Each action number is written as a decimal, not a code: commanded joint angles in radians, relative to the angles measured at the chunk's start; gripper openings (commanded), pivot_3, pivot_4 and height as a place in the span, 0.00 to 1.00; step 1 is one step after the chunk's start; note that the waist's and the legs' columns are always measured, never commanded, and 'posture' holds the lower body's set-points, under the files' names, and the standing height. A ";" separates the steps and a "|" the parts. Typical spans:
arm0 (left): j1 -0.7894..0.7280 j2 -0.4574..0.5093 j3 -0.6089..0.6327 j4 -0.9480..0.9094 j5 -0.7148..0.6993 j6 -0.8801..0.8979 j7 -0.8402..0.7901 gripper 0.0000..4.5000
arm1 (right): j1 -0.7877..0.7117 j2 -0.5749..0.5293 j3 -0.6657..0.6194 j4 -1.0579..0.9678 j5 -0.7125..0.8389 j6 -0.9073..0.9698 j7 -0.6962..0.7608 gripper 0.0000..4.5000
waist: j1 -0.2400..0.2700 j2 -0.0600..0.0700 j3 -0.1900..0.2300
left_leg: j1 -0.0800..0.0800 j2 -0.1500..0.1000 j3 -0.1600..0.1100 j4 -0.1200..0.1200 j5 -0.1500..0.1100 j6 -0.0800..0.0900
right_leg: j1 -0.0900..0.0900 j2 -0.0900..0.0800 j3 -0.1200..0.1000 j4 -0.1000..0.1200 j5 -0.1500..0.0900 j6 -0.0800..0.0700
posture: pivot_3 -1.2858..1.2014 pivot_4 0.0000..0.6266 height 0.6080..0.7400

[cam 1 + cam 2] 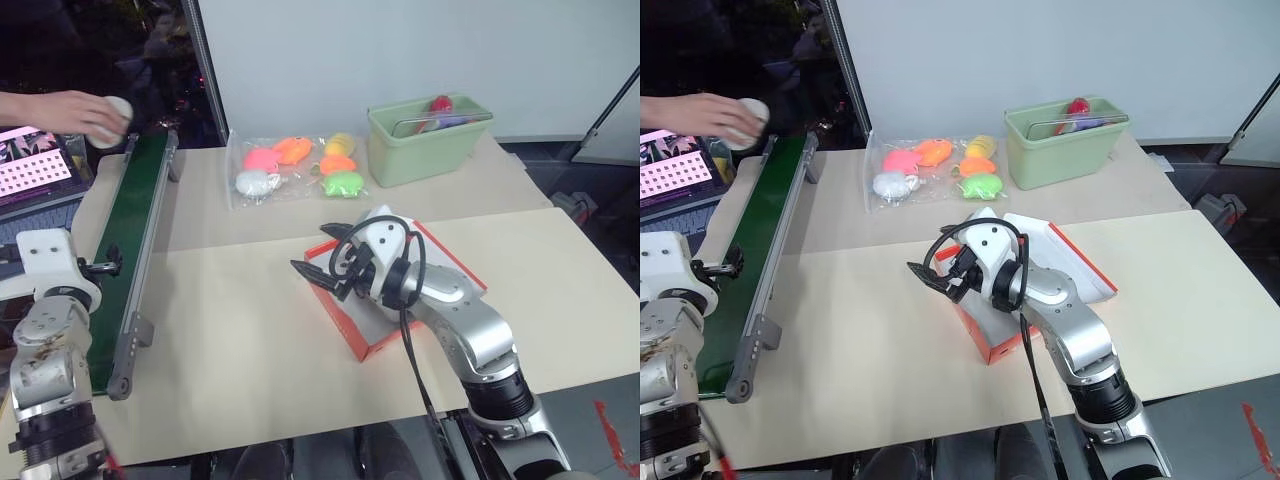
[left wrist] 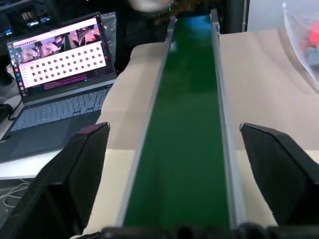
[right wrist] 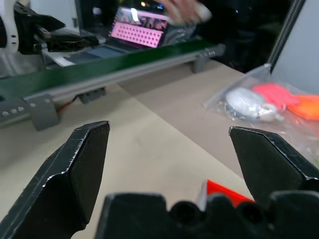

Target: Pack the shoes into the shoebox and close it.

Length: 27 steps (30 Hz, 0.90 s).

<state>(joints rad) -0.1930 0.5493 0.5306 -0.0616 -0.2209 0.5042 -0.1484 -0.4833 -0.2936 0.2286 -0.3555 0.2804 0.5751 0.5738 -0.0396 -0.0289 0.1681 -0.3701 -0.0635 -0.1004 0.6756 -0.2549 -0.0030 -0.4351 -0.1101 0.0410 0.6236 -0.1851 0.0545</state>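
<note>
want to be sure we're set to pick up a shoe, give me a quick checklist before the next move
1. Left gripper open and empty: ok, both fingers spread over the green conveyor belt.
2. Right gripper open and empty: ok.
3. Shoe ready on the belt: not ok, a person's hand holds a pale object at the belt's far end.
4. Shoebox within reach: ok, under the right arm.
5. Shoebox open for packing: cannot tell, the arm covers it.
6. Toy bag and green bin out of the way: ok.
</note>
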 commanded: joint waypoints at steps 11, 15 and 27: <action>-0.008 -0.015 0.006 -0.021 -0.022 0.021 0.034 0.99 | 0.006 0.006 0.014 -0.001 0.052 0.012 0.083 1.00 | -0.002 0.000 0.000 | 0.000 0.002 0.001 0.000 -0.002 -0.001 | -0.002 0.001 0.000 0.000 0.000 0.000 | 0.52 0.24 1.00; -0.015 -0.015 -0.005 -0.010 -0.018 0.020 0.033 0.99 | 0.027 -0.036 0.040 -0.040 0.089 -0.015 0.192 1.00 | -0.002 0.000 0.000 | 0.000 0.002 0.001 0.000 -0.002 -0.001 | -0.001 0.001 0.000 0.000 0.000 0.000 | 0.52 0.24 1.00; -0.001 -0.019 0.005 -0.031 -0.029 0.024 0.037 0.99 | 0.028 -0.107 0.072 -0.006 0.111 -0.085 0.373 1.00 | -0.002 0.000 0.000 | 0.000 0.002 0.002 0.000 -0.003 -0.001 | -0.001 0.001 -0.001 -0.001 0.000 0.000 | 0.52 0.24 1.00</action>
<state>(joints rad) -0.1962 0.5275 0.5082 -0.0482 -0.2422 0.5310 -0.1201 -0.4503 -0.3911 0.3046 -0.3418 0.3754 0.5266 0.9210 -0.0418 -0.0293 0.1680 -0.3702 -0.0610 -0.0988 0.6754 -0.2578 -0.0039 -0.4363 -0.1091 0.0405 0.6220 -0.1852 0.0544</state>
